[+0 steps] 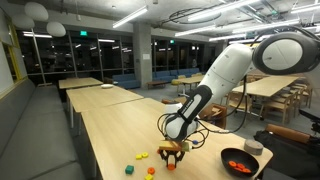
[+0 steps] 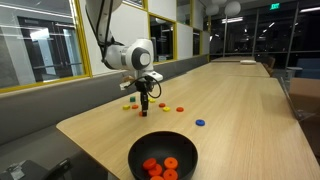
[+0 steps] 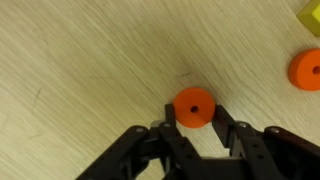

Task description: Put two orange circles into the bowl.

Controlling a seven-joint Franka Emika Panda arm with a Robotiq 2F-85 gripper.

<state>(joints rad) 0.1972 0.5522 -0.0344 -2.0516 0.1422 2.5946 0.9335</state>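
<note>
Your claw [image 3: 193, 113] pinches one orange circle [image 3: 193, 106] on the table [image 2: 230, 100]. The bowl [image 2: 165, 140] holds orange bits; this one isn't in yet.

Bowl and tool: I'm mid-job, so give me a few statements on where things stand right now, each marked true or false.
1. The bowl already holds orange discs. True.
2. The tool hangs over the bowl. False: it is down at the table, away from the bowl, with an orange disc between its fingers.
3. The wrist view shows a second orange disc lying apart from the tool. True.
4. The blue disc lies inside the bowl. False: it lies on the table, outside the bowl.
</note>
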